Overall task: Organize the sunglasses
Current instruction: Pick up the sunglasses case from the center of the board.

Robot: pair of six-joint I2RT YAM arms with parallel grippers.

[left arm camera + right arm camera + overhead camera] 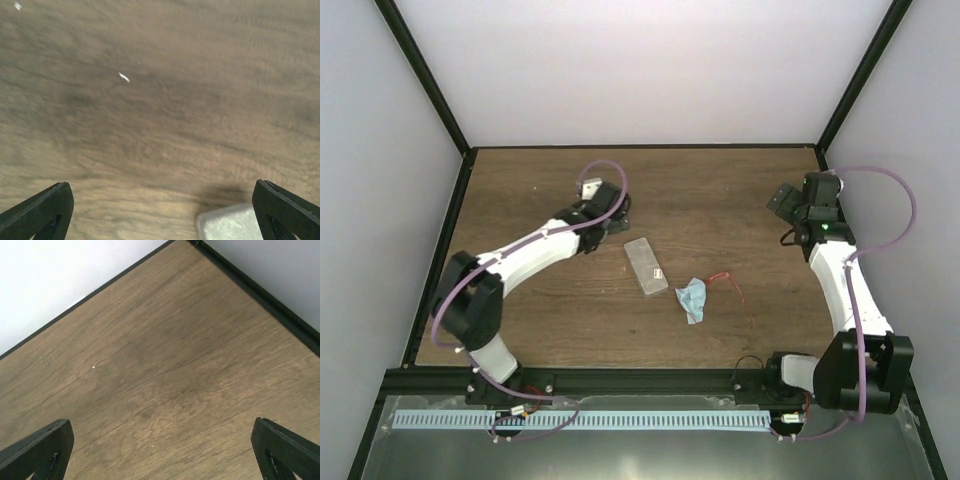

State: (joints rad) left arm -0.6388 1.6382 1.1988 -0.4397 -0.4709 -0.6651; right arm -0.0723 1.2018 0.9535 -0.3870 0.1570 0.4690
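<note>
The sunglasses [728,284], a thin red wire frame, lie on the wooden table right of centre. A flat grey case [646,266] lies closed at the centre; its corner shows in the left wrist view [227,224]. A light-blue cloth [693,298] lies crumpled between case and sunglasses. My left gripper [612,216] is open and empty, low over the table just up-left of the case. My right gripper [788,203] is open and empty, above bare wood at the back right, apart from the sunglasses.
Black frame rails border the table [520,300]; white walls stand on three sides. The back right corner rail [260,295] shows in the right wrist view. The arm bases sit on the near rail [640,380].
</note>
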